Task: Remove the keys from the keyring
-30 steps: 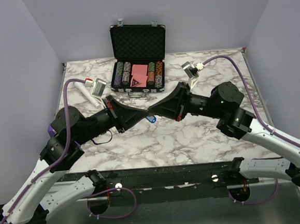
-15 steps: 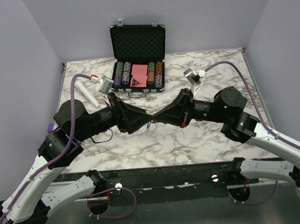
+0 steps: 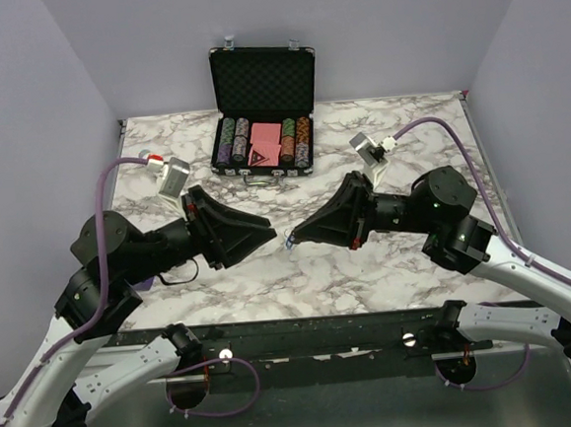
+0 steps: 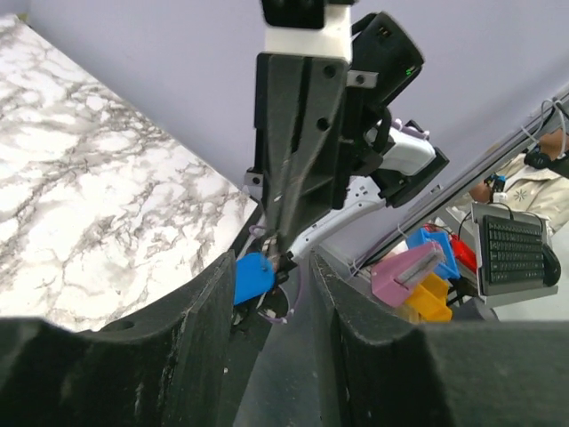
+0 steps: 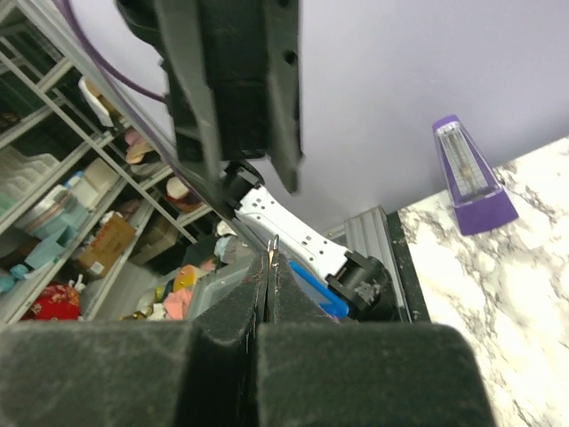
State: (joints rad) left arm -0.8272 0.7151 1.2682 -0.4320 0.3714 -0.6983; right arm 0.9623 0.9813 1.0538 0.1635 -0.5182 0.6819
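My right gripper (image 3: pixel 292 239) is shut above the middle of the marble table (image 3: pixel 408 263). In the right wrist view a thin metal edge of the keyring (image 5: pixel 274 245) pokes out between its closed fingertips (image 5: pixel 271 260). In the left wrist view the keyring's blue tag (image 4: pixel 252 277) hangs at that gripper's tip. My left gripper (image 3: pixel 260 237) is open and empty, a short way left of the right one. The tag shows between and beyond its spread fingers (image 4: pixel 204 320). I cannot tell the keys apart from the ring.
An open black case (image 3: pixel 266 144) with poker chips and cards stands at the back centre, its lid (image 3: pixel 263 77) upright. A purple metronome (image 5: pixel 468 178) stands at the table's left side. A thin black cable (image 3: pixel 177 275) lies under the left arm.
The two grippers met tip to tip over the blue tag. The left gripper has since pulled back left and opened; the right gripper keeps the keyring, a little lower.
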